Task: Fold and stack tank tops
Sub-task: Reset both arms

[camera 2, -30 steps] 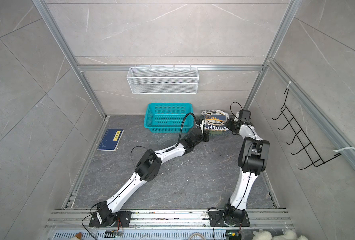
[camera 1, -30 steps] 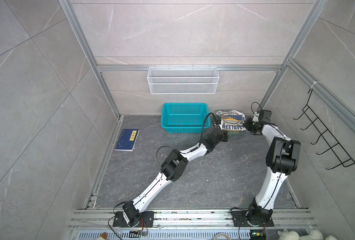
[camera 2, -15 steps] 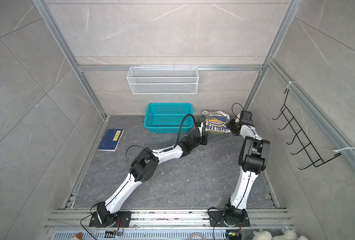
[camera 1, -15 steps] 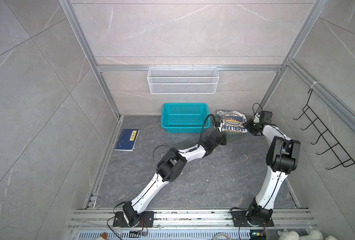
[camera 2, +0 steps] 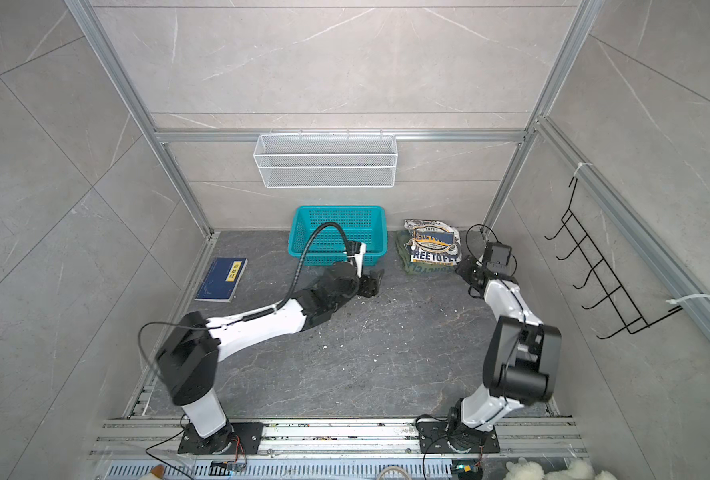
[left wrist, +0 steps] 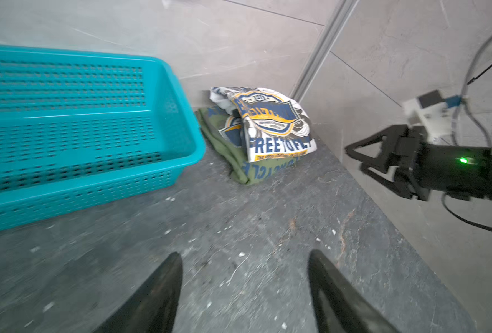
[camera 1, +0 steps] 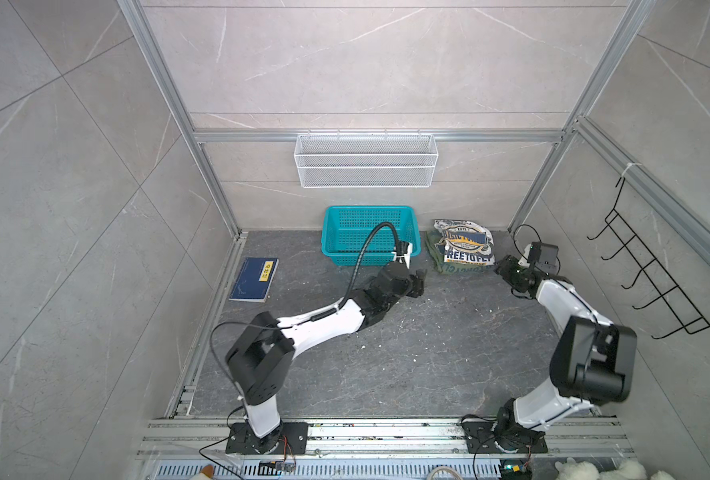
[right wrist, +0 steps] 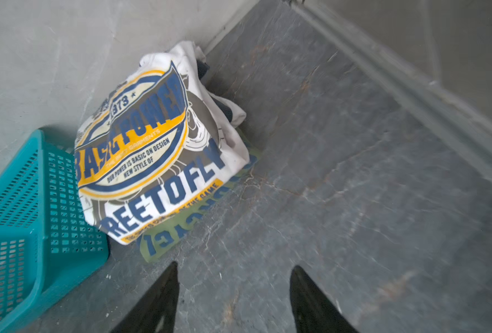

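both pincers have pulled back from the pile since a second ago, when they were shut right at its edges. now the left pincer (camera 1: 417,282) hangs well above the dark grey stone tabletop (camera 1: 386,361), near the front right corner of the teal perforated plastic basket (camera 1: 327,237). on my left wrist feed its two black fingers (left wrist: 164,288) are spread wide with only bare stone between them. the right pincer (camera 1: 501,266) sits off the pile's right side, near it but not touching, jaws parted and holding nothing.

the white cloth tank top (right wrist: 152,155) is folded with its navy and yellow 1973 badge facing up. it lies on top of the folded olive green cloth tank top (right wrist: 164,242), whose edge peeks out at the front and on the basket side. that stack rests on the tabletop up by the back wall, just beside the basket's right end, between the two pincers. over at the left edge of the tabletop, well apart from everything else, i see the flat blue book (camera 1: 254,279).
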### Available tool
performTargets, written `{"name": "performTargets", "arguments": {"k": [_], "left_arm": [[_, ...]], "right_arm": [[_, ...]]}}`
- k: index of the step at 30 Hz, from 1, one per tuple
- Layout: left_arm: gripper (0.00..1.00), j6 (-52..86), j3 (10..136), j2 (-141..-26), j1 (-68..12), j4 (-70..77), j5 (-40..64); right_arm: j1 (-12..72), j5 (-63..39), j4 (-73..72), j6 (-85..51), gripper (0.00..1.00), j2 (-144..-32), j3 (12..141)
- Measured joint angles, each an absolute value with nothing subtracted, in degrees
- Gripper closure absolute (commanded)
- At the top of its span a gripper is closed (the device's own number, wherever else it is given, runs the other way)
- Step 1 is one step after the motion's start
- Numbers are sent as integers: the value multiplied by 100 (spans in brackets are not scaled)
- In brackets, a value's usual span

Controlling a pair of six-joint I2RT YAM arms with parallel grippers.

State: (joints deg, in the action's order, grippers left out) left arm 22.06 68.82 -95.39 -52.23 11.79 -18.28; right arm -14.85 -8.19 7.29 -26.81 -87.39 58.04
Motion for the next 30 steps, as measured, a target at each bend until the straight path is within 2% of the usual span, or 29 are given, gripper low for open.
{"name": "performTargets", "arguments": {"k": [3, 6, 10, 14, 18, 19, 25, 30], "left_arm": [[8, 1837, 5791, -8484, -5078, 1041, -2587], [7, 1463, 4777, -7500, -4727, 766, -3336], [0, 978, 3592, -6305, -3573, 685, -3846], [0, 93, 2145, -5500, -2670, 1745, -3889], [0, -587, 1433, -5961, -2290, 2561, -3507], [0, -655, 1382, -6206, -2141, 2803, -3385], [0, -888, 1214, -7494, -1227, 4250, -2078], [0, -827, 1197, -8180, -746, 5190, -1531]], "right_arm": [[-1157, -349, 298, -2502, 33, -7968, 4893], [-637, 134, -499, -2108, 32, -7688, 3918], [-60, 436, -1319, -1546, 28, -7776, 2919], [196, 530, -2051, -1033, 27, -7964, 2709], [659, 499, -2891, -436, 25, -7937, 2587], [735, 458, -3050, -311, 2, -7909, 2508], [834, 325, -4368, 172, 0, -8202, 1920], [834, 508, -4884, 198, 1, -8632, 1894]]}}
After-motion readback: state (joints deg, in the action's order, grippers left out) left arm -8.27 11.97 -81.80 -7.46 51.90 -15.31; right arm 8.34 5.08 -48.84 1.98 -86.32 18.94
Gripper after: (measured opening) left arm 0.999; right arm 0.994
